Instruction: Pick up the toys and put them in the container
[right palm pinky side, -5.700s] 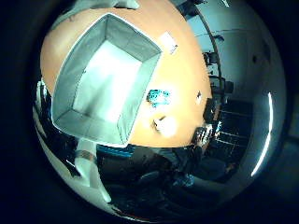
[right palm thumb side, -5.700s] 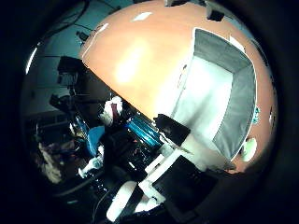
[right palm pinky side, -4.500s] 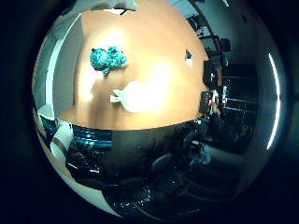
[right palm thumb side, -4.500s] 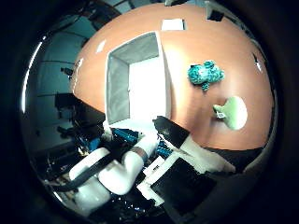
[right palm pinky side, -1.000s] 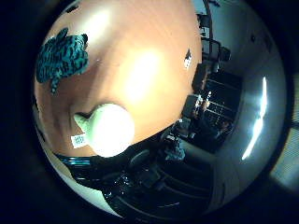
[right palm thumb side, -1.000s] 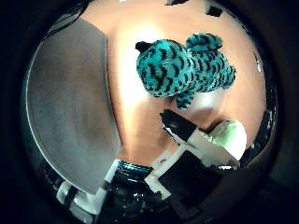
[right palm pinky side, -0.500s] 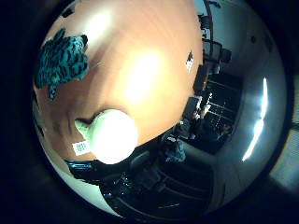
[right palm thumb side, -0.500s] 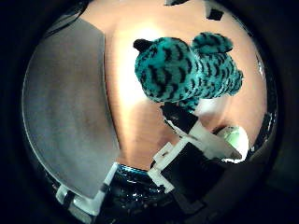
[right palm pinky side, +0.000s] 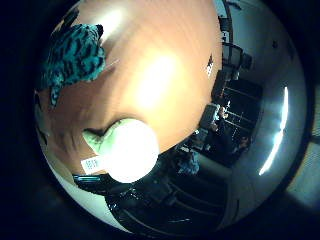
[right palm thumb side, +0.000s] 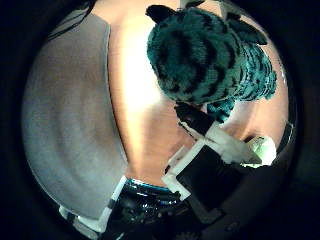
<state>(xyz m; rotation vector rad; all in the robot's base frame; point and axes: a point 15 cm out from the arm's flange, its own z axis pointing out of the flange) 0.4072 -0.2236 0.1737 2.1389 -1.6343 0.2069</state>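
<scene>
A teal plush toy with black stripes (right palm thumb side: 210, 55) lies on the orange table (right palm pinky side: 160, 65) and fills much of the thumb side view, close under my palm. My hand (right palm thumb side: 210, 150) shows one white and black finger reaching out straight, its dark tip at the plush's edge; nothing is held. A pale green round toy (right palm pinky side: 127, 150) with a white tag lies near the table's edge, beside the plush. The grey fabric container (right palm thumb side: 70, 125) stands right next to the plush, and only its outer wall shows.
The table's edge runs just past the pale green toy, with dark furniture and room clutter beyond it. A small white label (right palm pinky side: 209, 66) lies on the table further off. Bare tabletop separates the plush from the container wall.
The palm has come closer to the striped plush, which now fills more of the thumb side view. The toys and the container have stayed where they were.
</scene>
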